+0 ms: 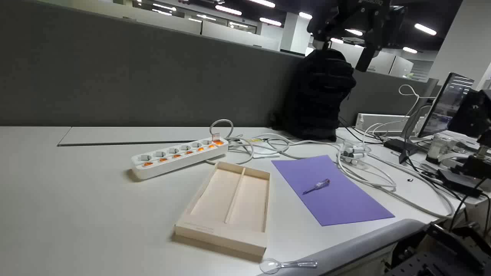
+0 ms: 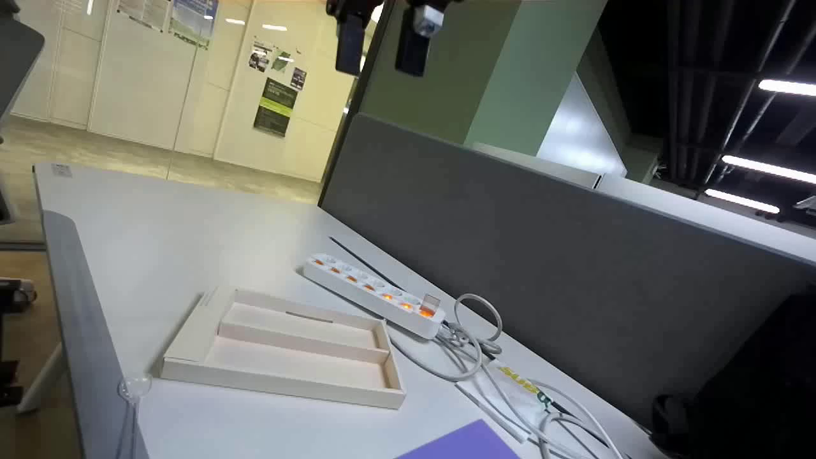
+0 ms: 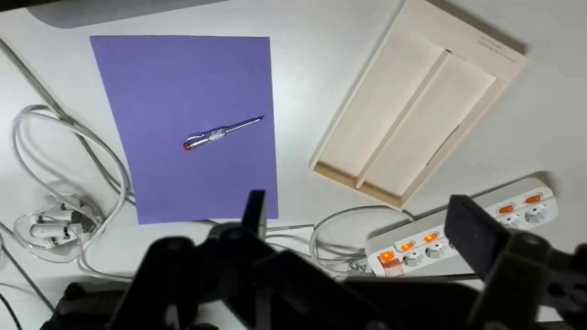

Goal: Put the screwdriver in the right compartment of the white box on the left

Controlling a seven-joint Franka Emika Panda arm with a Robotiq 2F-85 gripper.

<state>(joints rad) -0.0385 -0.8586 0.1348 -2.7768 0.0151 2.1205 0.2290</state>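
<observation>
My end effector (image 2: 380, 67) hangs high above the table (image 1: 96, 207), its fingers (image 2: 349, 50) spread wide apart with nothing between them; I have hold of nothing, so as I judge it the grasp is not yet begun, and the first move called for is down to the screwdriver (image 3: 223, 133); that lies flat on the purple sheet (image 3: 215, 183), tip toward the white box (image 1: 220, 235) and red-ended handle away from it, as the wrist view shows. The grasp is where I expect trouble; the tool is slim and lies low, so halting too high would leave my fingers closing on air, while pressing too low could pinch or drag the sheet and shift the tool with it; closing askew to its slanted length could make it turn or roll out. Beyond the sheet's edge, apart from it, sits the white box; a thin divider (image 3: 403, 119) splits it lengthwise, and I take the right compartment (image 1: 251, 195) to be the half on the sheet's side; it is narrow, so a tool carried crosswise might catch on the divider or the rim, and overshooting would drop it into the wrong half; farther out the power strip (image 1: 180, 160) stands near the box, a white cable (image 3: 361, 210) looping by the box's end; sweeping low and wide over there could snag the cable or shove the box aside.
</observation>
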